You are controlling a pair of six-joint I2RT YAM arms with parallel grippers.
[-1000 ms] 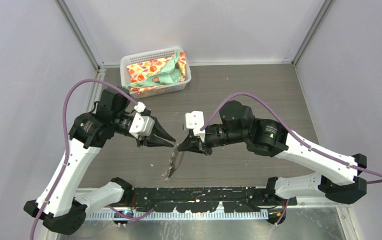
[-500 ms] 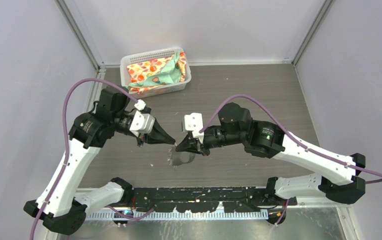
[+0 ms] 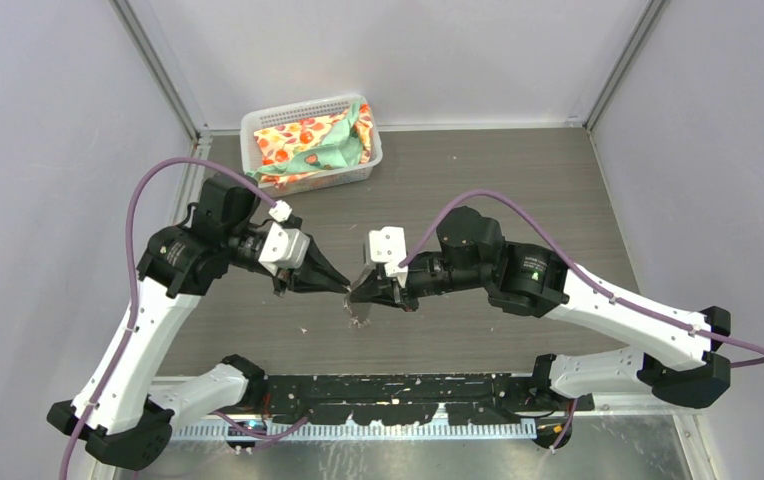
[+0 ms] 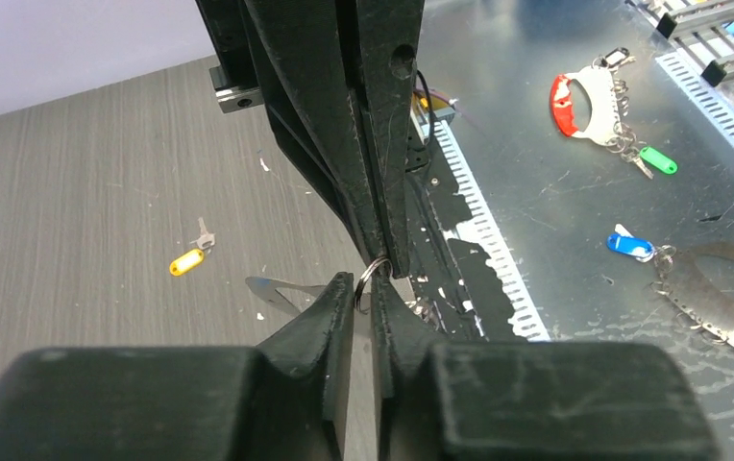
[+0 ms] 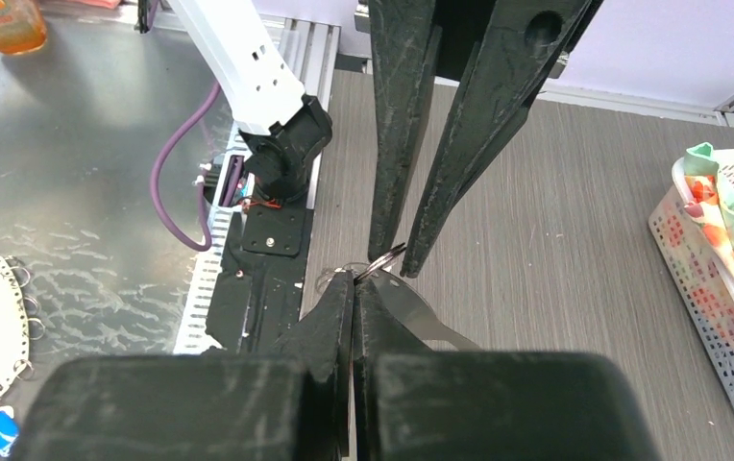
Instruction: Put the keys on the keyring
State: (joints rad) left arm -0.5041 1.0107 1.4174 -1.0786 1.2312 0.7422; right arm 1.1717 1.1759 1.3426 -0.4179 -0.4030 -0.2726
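Top view: left gripper (image 3: 343, 287) and right gripper (image 3: 355, 294) sit tip to tip above the table (image 3: 518, 180), nearly touching. The keyring (image 3: 361, 308) hangs just under the right jaws' tip, a pale sliver too small here to read. A basket (image 3: 258, 120) with patterned cloth (image 3: 323, 140) is well behind the left jaws.

Left wrist view: left jaws stand a crack apart, a narrow slot between the fingers. The keyring's wire loop (image 4: 375, 269) sits right at their tips, against the tip of the right jaws coming down from above. I can't tell whether the left fingers pinch it. The flat silvery plate pokes out just left of the left jaws. The yellow key (image 4: 187, 261) lies on the table further left, well clear of both jaws. The blue key (image 4: 629, 246) lies far right of the jaws on the metal shelf (image 4: 536, 173), with a green tag (image 4: 658, 159) beyond it.

Right wrist view: right jaws are fully closed and the wire loop comes out at their very tip (so the keyring is held there). The plate hangs just right of and below the tip. The left fingers come down either side of the loop, with daylight between them.
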